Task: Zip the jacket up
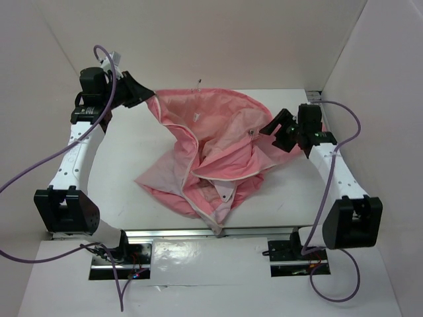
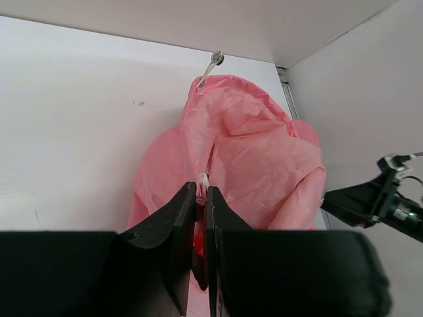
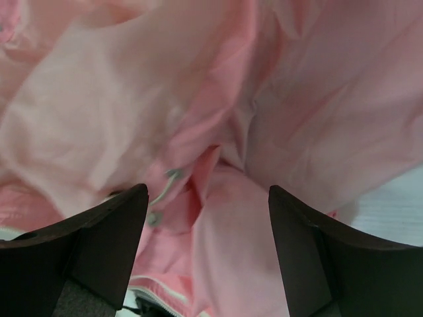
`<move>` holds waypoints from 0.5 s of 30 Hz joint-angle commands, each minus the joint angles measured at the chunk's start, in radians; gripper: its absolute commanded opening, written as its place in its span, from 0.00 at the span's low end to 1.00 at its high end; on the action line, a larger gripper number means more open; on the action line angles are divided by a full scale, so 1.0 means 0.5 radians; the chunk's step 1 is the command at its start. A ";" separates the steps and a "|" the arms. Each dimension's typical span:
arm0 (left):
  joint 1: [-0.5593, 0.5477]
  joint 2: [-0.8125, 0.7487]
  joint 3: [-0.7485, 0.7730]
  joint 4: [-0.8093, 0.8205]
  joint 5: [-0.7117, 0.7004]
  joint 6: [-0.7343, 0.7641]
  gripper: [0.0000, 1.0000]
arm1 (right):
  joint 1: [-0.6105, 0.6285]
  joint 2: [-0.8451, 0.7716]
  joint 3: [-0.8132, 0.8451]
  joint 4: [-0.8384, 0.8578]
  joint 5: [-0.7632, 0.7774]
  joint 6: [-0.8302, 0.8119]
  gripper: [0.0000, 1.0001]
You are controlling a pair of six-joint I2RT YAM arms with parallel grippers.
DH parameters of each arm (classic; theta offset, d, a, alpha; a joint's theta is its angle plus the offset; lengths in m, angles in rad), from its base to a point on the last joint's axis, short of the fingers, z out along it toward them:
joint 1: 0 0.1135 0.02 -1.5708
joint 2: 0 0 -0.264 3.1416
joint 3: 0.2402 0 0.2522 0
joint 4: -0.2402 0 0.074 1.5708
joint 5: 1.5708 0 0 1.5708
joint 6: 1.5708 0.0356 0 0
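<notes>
- Overhead, at the upper left of the frame, the left gripper (image 1: 147,96) meets the far left corner of the jacket (image 1: 218,152), a crumpled salmon-pink heap on the white table (image 1: 132,152).
- Seen from the left wrist camera, the left gripper (image 2: 201,193) has its two dark fingers (image 2: 173,218) pressed nearly together, pinching a fold of pink fabric and a small white piece at the tips.
- From those fingertips the jacket (image 2: 258,152) stretches away toward the top centre of that frame, where a thin pale loop (image 2: 211,66) sticks out of its far edge.
- Across the middle of the overhead view the jacket lies open, with paler lining at its lower left and a light-coloured zipper edge (image 1: 195,137) winding down the front.
- At the right of the overhead view, the right gripper (image 1: 274,132) sits at the jacket's right edge, aimed left toward the fabric.
- Seen from the right wrist camera, the right gripper (image 3: 208,191) is spread wide and grips nothing; its dark fingers (image 3: 112,231) stand at the lower left and lower right of the frame.
- The jacket (image 3: 297,99) fills that frame beyond and between the fingers, and a small grey pull (image 3: 165,188) lies in a fold just right of the left-hand finger.
- Whether these fingers touch the cloth cannot be told.
</notes>
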 commanded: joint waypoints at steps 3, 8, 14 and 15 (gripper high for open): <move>0.005 -0.055 0.029 0.052 0.026 0.032 0.00 | -0.110 0.134 -0.230 0.831 -0.530 0.161 0.84; 0.005 -0.055 0.029 0.052 0.045 0.032 0.00 | -0.132 0.263 -0.367 1.385 -0.675 0.284 0.87; 0.005 -0.037 0.029 0.030 0.063 0.032 0.00 | -0.110 0.272 -0.515 1.801 -0.654 0.382 0.37; 0.005 -0.037 0.029 0.030 0.063 0.032 0.00 | -0.110 0.248 -0.516 1.826 -0.635 0.382 0.23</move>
